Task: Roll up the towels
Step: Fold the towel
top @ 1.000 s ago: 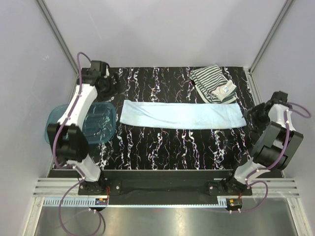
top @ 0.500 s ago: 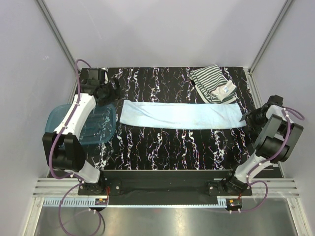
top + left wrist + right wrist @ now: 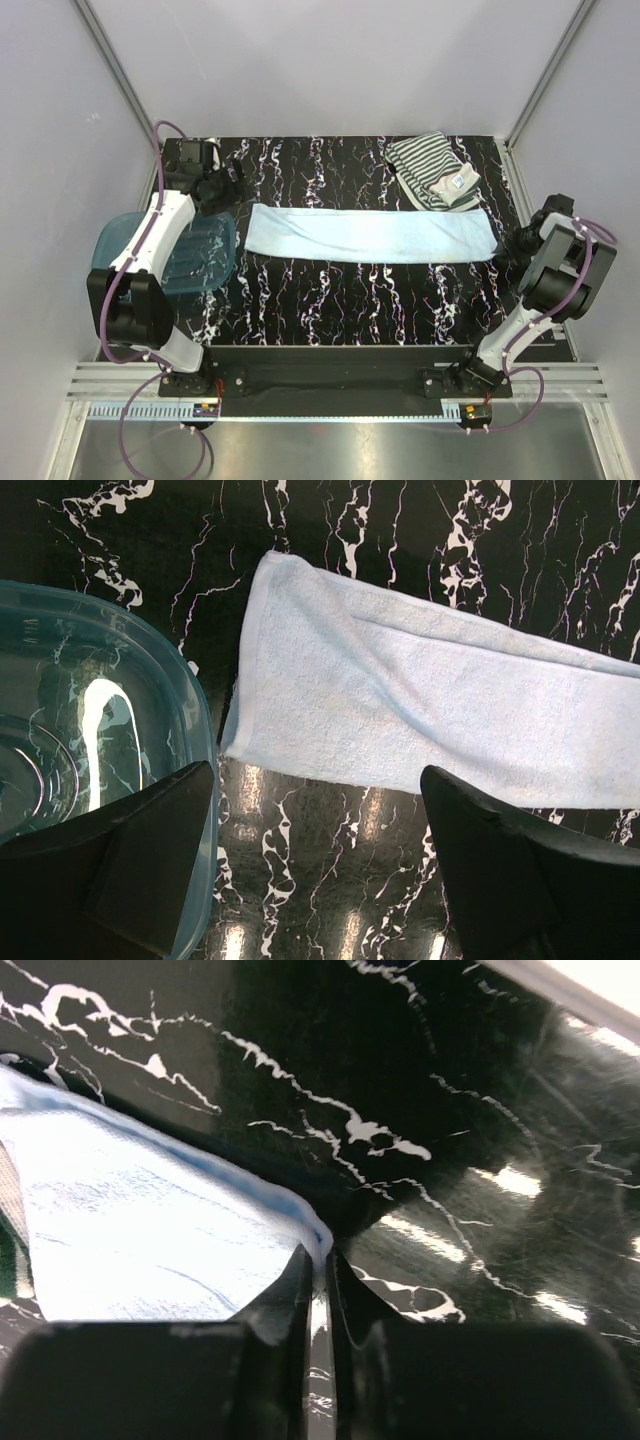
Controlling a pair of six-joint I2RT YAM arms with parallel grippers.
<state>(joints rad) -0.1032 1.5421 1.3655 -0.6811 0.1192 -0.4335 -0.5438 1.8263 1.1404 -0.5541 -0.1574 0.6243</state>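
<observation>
A: Anything rolled?
B: Nothing. Blue towel (image 3: 370, 234) is spread flat across table (image 3: 300, 290); striped towel (image 3: 432, 171) is bunched behind it.
A: Grippers?
B: Right gripper (image 3: 318, 1260) is clenched on blue towel's corner; left gripper (image 3: 315, 780) is released above other end.

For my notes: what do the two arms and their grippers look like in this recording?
The left arm and right arm have white link shells and chunky black joint housings. Purple cables loop along each. The left gripper and right gripper have plain black tapered fingers.

A wide strip of bare tabletop (image 3: 350, 300) runs below the blue towel (image 3: 370, 235); tub (image 3: 210, 255) blocks left, striped towel (image 3: 432, 172) upper right.
</observation>
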